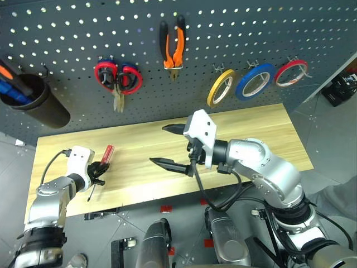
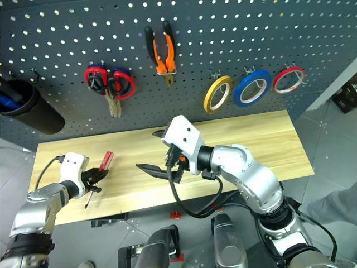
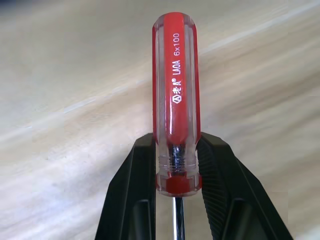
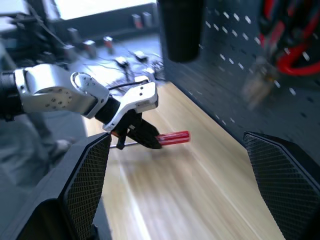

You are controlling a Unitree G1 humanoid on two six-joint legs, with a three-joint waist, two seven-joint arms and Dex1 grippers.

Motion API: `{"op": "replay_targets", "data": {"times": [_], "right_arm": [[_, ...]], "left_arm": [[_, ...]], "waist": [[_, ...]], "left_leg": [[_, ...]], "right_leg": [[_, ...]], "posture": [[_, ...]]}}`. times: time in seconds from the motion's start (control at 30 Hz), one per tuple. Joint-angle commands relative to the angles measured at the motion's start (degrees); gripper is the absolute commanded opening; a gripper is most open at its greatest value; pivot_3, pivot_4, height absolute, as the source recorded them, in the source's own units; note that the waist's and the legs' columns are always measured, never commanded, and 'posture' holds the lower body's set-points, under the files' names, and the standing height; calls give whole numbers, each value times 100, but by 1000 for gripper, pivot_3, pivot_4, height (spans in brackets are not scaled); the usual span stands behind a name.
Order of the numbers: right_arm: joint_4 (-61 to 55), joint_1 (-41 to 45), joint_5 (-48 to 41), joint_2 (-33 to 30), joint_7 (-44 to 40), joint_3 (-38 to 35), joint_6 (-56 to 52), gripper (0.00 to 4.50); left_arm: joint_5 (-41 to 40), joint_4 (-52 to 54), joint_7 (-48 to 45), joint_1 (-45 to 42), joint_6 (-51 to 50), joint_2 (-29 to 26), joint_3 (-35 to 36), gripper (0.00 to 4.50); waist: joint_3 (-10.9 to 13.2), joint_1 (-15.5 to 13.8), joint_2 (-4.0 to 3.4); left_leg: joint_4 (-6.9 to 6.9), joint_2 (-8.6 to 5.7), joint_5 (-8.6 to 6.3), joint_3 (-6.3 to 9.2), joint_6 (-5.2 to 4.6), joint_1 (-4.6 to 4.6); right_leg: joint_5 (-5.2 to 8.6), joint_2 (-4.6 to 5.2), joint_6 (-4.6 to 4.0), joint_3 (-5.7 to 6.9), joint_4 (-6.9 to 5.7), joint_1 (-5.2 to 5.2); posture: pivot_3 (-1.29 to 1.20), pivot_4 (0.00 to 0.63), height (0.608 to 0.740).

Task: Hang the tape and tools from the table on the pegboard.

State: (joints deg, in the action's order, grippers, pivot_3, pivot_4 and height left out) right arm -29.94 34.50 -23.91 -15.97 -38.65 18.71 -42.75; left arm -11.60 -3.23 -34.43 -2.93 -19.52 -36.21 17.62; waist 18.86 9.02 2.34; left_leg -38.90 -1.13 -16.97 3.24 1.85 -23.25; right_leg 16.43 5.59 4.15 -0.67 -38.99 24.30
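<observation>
My left gripper (image 1: 99,170) is shut on the slim screwdriver (image 1: 107,153) low on its translucent red handle (image 3: 175,100), held just above the front left of the table (image 1: 251,134). The shaft runs back between the fingers. My right gripper (image 1: 157,144) hangs open over the middle of the table, pointing left, with nothing in it. On the pegboard (image 1: 67,33) hang the orange-and-black pliers (image 1: 172,60), a bunch of scissors (image 1: 118,78) and the blue tape (image 1: 239,94). The right wrist view looks across at the left gripper (image 4: 145,137) with the screwdriver (image 4: 172,136).
A yellow roll (image 1: 213,96) and a red roll (image 1: 301,66) hang on either side of the blue tape. A black cup (image 1: 36,100) with orange and blue screwdrivers sits at the pegboard's far left. Thin hooks stick out of the board.
</observation>
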Motion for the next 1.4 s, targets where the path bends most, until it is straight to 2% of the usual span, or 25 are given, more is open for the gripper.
{"op": "replay_targets", "data": {"times": [0.03, 0.23, 0.43, 0.67, 0.73, 0.9, 1.17, 1.4], "right_arm": [[16, 75, -106, -6, -228, -149, 419, 4500], [421, 307, -137, -31, -380, -349, 705, 4500], [947, 1014, -315, 371, 422, -1115, 255, 4500], [808, 1255, -486, 399, 498, -1269, 212, 4500], [808, 1267, -446, 428, 522, -1225, 298, 4500], [909, 1355, -334, 592, 612, -1122, 477, 4500], [1065, 1476, -270, 763, 583, -969, 717, 4500], [960, 1426, -293, 742, 594, -896, 665, 4500]], "left_arm": [[-23, 1491, 472, 257, 745, 216, 483, 853], [-237, 2928, 1407, -171, 576, 497, 1082, 853], [-844, 3078, 1768, -1280, 171, 252, 1506, 853], [-1015, 2047, 1781, -2350, 423, -243, 1822, 853], [-816, 1525, 1687, -2692, 852, -392, 1662, 853], [-491, 341, 1645, -3402, 1755, -371, 1267, 853], [-123, -1108, 1622, -3815, 3000, -86, 736, 853], [-195, -1027, 1774, -3524, 3118, 23, 811, 853]], "waist": [[-30, -109, 5], [-184, -307, 28], [-337, -366, 30], [-453, -351, 33], [-485, -340, 38], [-592, -317, 36], [-742, -176, 36], [-758, 54, 33]], "left_leg": [[0, -1, 1, 0, 1, 1], [-2, -14, 2, -1, 3, -1], [-3, -11, 4, -3, 6, 1], [-1, -13, 5, -5, 8, -1], [-1, -15, 5, -5, 8, -1], [-3, -19, 6, -2, 10, -1], [-2, -19, 6, 2, 10, 0], [-2, -17, 5, 12, 10, 0]], "right_leg": [[-1, 1, -1, 0, 0, 0], [-5, -15, -3, 8, 0, -4], [-7, -31, 0, 5, -1, -4], [-7, -37, 0, 6, 2, -1], [-7, -39, 0, 7, 2, -1], [-7, -39, 0, 10, 3, -3], [-7, -37, 0, 12, 2, -3], [-7, -32, 0, 7, -1, -3]], "posture": [[-173, 233, 740], [-118, 190, 740], [-97, 159, 740], [-119, 137, 740], [-119, 133, 740], [-120, 126, 740], [-133, 114, 740], [-162, 120, 740]]}}
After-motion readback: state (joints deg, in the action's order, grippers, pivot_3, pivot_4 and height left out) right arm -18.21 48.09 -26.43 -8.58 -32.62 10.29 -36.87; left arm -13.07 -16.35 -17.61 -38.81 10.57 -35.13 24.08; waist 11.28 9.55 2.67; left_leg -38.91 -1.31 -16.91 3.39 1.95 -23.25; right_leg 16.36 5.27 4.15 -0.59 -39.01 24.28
